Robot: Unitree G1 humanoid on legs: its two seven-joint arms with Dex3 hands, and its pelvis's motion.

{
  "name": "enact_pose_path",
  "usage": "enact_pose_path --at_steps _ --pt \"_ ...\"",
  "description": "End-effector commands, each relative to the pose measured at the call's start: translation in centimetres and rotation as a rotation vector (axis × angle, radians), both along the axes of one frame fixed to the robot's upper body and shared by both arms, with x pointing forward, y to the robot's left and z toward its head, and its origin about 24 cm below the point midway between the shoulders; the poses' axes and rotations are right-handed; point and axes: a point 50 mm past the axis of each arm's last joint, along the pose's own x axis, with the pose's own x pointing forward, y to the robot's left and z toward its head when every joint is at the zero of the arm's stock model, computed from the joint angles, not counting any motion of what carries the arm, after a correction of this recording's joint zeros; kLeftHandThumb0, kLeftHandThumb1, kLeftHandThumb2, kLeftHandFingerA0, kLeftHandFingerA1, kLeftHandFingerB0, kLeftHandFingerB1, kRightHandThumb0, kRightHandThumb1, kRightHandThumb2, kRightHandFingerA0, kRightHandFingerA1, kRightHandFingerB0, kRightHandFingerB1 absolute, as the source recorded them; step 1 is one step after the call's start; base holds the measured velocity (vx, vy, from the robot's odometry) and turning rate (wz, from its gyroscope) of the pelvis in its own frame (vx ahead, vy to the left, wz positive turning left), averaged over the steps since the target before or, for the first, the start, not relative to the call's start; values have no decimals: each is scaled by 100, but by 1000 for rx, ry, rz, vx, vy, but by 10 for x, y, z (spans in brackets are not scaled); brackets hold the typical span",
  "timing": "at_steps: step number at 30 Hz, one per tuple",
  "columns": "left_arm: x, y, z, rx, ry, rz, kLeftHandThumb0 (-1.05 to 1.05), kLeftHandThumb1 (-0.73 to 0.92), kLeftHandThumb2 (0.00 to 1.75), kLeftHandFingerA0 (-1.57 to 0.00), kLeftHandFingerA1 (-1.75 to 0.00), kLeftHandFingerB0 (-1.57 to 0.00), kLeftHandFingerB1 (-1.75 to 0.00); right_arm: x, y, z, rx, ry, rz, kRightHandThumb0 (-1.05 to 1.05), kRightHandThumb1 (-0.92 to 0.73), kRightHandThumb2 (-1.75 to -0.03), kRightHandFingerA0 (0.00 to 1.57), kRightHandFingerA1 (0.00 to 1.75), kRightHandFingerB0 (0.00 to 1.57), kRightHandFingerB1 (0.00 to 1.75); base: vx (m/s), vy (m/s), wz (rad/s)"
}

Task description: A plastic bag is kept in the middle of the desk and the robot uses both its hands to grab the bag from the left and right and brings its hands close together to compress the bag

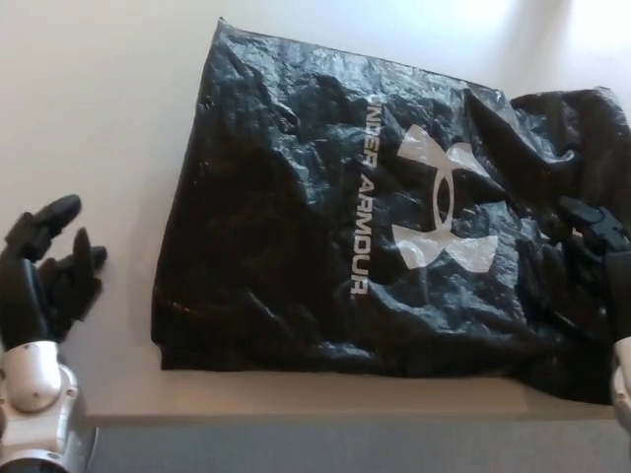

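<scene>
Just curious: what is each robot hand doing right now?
Left hand: open, empty, beside the bag.
Right hand: over the bag's edge; cannot tell.

Just a plain pale bench [108,118] with bright glare washing its far right corner, grey floor [325,448] below.

**What you can't quite make out from here**

The plastic bag [365,227] runs off the right edge, so its far right end isn't visible. The right hand [590,258] is black against the black bag, and honestly its fingers just melt into the wrinkles; can't tell if it's gripping anything. Its arm is cut off at the bottom right corner. Left of the bag, the left hand [47,276] has its forearm chopped by the bottom edge.
</scene>
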Motion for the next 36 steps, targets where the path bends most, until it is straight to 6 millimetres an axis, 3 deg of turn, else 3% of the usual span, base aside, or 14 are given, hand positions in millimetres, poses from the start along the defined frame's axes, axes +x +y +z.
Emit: enact_pose_path --at_steps 1,8,9,15,16,19,21,22,25,28,29,30,35,36 --pt "-3 -38 -20 -33 71 -50 -55 92 68 -54 -57 -46 -43 -7 33 -24 1 82 43 -56 -90 -67 23 34 19 30 0 0 0" --pt "-7 -105 -34 -157 123 -154 -61 92 74 -44 -55 -37 -42 -13 87 -28 89 69 147 -67 -80 -101 20 48 8 42 0 0 0" --pt "-7 -114 -33 -164 120 -175 -61 92 76 -33 -50 -26 -37 -12 93 -27 108 57 155 -69 -92 -73 28 41 12 28 0 0 0" --pt "-10 -149 -22 -166 29 -262 -56 92 82 -18 -39 -16 -29 -9 111 -14 154 2 180 -70 -92 -77 21 41 10 29 0 0 0" --pt "-5 -151 -16 -142 8 -285 -29 69 121 -1 -51 0 -48 -4 113 -9 151 -9 186 -33 -61 -117 1 49 0 49 0 0 0" --pt "-2 -160 -7 -124 -26 -356 -69 86 112 -8 -47 -6 -37 -2 115 -5 165 -20 209 -34 -58 -116 1 49 0 49 0 0 0" --pt "0 -163 -2 -84 -46 -380 -28 70 122 -1 -51 0 -49 -2 116 -4 171 -18 228 -34 -59 -116 1 50 0 49 0 0 0" --pt "0 -165 0 -87 -63 -397 -69 87 114 -7 -47 0 -39 -2 117 -3 167 -27 243 -73 -92 -76 16 40 9 28 0 0 0" --pt "2 -168 5 -88 -86 -412 -55 92 89 -7 -35 -10 -31 -2 120 -1 162 -48 257 -79 -84 -113 2 44 6 37 0 0 0" --pt "3 -164 6 -98 -84 -411 -67 84 111 -1 -46 -7 -39 -2 118 0 176 -47 263 -77 -82 -113 12 50 0 37 0 0 0" --pt "5 -154 6 -83 -69 -395 -29 70 122 -2 -52 0 -49 -1 111 2 184 -51 240 -70 -92 -78 15 40 9 29 0 0 0" --pt "6 -144 6 -77 -61 -387 -30 67 121 -2 -52 0 -49 0 104 4 188 -57 221 -34 -60 -116 1 50 0 49 0 0 0" --pt "5 -76 18 -13 -96 -362 -30 69 121 -2 -52 0 -49 -3 36 18 119 -97 145 -33 -61 -116 1 50 0 48 0 0 0" --pt "3 -65 21 2 -100 -354 -60 92 73 -15 -43 -14 -33 -5 25 20 107 -106 130 -33 -61 -116 2 50 0 48 0 0 0"
